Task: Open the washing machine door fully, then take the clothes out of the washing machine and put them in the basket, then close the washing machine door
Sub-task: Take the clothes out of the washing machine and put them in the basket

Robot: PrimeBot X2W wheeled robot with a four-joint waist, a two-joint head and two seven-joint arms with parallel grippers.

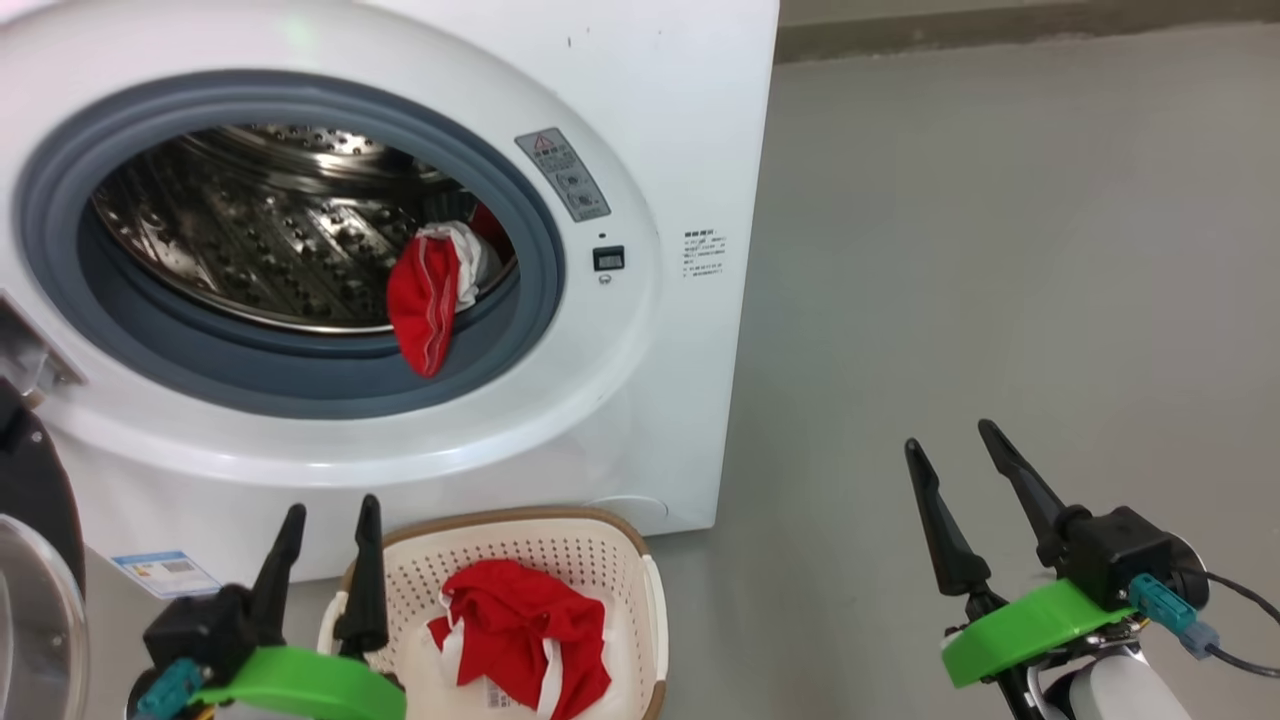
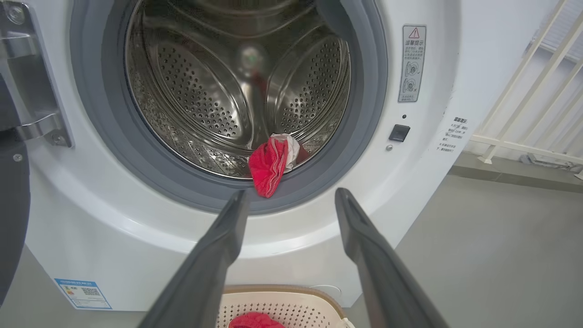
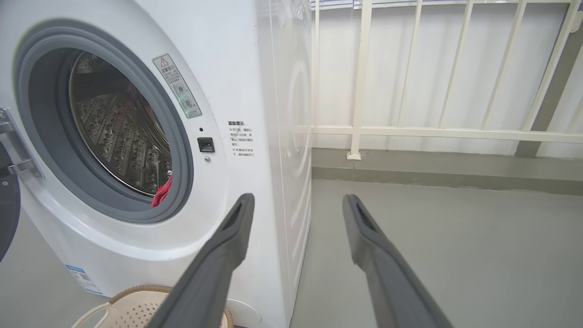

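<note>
The white washing machine (image 1: 660, 120) stands with its door (image 1: 35, 560) swung open at the far left, only the black rim and glass edge showing. One red garment with white trim (image 1: 428, 295) hangs over the grey ring at the drum's lower right, also seen as the red garment (image 2: 268, 165) in the left wrist view. Another red piece of the clothes (image 1: 520, 635) lies in the cream basket (image 1: 560, 540) on the floor before the machine. My left gripper (image 1: 330, 525) is open and empty just left of the basket. My right gripper (image 1: 955, 450) is open and empty over bare floor.
Grey floor (image 1: 1000, 250) stretches to the right of the machine. A white railing (image 3: 437, 132) and wall stand behind it. The door hinge bracket (image 2: 27, 91) juts out at the opening's left side.
</note>
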